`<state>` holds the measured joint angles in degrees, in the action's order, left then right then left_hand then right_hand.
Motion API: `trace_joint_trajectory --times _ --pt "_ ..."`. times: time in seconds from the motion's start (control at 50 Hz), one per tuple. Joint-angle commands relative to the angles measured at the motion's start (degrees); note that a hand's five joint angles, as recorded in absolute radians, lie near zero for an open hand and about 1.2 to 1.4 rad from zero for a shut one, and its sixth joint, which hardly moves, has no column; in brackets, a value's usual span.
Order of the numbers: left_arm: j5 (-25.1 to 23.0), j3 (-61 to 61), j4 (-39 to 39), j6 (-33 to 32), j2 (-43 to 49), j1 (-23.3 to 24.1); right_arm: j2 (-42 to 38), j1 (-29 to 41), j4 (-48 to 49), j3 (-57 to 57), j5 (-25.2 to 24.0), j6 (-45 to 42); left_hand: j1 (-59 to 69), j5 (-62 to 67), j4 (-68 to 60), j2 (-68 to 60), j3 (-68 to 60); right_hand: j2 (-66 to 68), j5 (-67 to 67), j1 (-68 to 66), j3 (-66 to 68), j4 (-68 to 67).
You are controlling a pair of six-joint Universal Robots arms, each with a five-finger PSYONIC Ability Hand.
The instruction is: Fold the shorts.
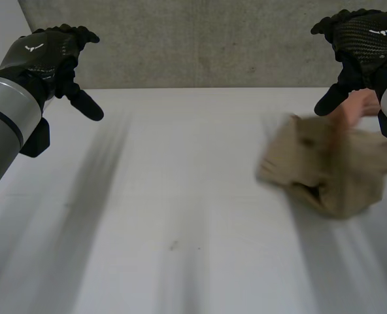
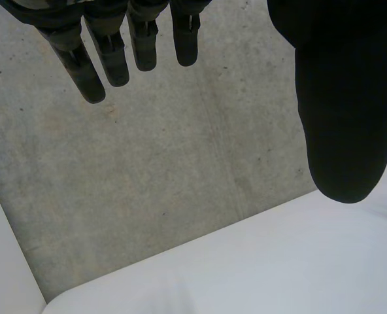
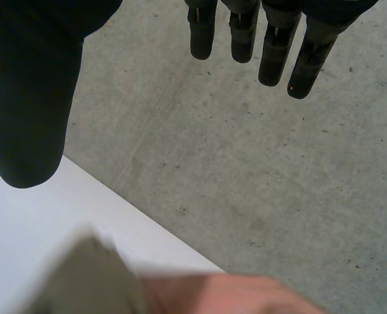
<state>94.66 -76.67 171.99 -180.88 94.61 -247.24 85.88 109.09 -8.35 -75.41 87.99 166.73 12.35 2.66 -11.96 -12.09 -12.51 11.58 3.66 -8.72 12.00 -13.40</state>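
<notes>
Up at ten o'clock the left hand (image 1: pixel 46 55) hangs above the smooth white table (image 1: pixel 180 209), fingers straight and relaxed, holding nothing. Toward three o'clock hang the tan shorts (image 1: pixel 331 173), a soft crumpled bundle, held in the air by a person's hand (image 1: pixel 358 106) at their far edge. At two o'clock the right hand (image 1: pixel 363 39) hovers, likewise slack and empty.

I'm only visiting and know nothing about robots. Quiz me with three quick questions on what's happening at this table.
1. True or false: the left hand is holding the shorts.
2. Who is at the shorts: A the robot, B a person, C nobody?
3. Fill in: the shorts are held crumpled above the white ____.
Key: 1 false, it hangs open, well away from them. 2 B, a person's hand is at their far edge. 3 table.
</notes>
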Motion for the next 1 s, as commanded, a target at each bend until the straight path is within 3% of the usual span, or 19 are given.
trace_joint_trajectory --times 0.02,0.62,0.7,0.86,1.0 --pt "0.0 -0.3 0.5 0.0 0.0 0.0 0.0 0.0 0.0 -0.2 -0.5 0.1 -1.8 -2.1 1.4 1.5 2.0 -1.6 -3.7 -1.3 -2.0 3.4" --pt "0.0 -0.8 2.0 -0.1 3.2 -0.2 -1.2 -0.1 2.4 -1.2 -1.1 -1.0 -1.8 -2.1 1.4 1.5 2.0 -1.6 -3.7 -1.3 -2.0 3.4" --pt "-0.1 -1.0 2.0 -0.2 4.6 0.3 -3.7 -0.1 2.3 -1.6 -2.9 -4.2 -1.0 -1.3 0.6 0.7 1.1 -1.6 -3.7 -1.3 -2.0 3.4" --pt "-0.1 -3.0 1.9 -0.5 7.2 2.5 -8.7 1.8 1.2 -5.3 -6.2 -20.5 0.7 0.4 -1.1 -1.0 -0.6 -1.6 -3.7 -1.3 -2.0 3.4" --pt "0.8 -4.6 1.2 -0.6 13.0 8.3 -15.6 4.0 1.8 -3.3 -5.5 -22.3 0.9 0.6 -1.3 -1.2 -0.7 -1.6 -3.7 -1.3 -2.0 3.4"
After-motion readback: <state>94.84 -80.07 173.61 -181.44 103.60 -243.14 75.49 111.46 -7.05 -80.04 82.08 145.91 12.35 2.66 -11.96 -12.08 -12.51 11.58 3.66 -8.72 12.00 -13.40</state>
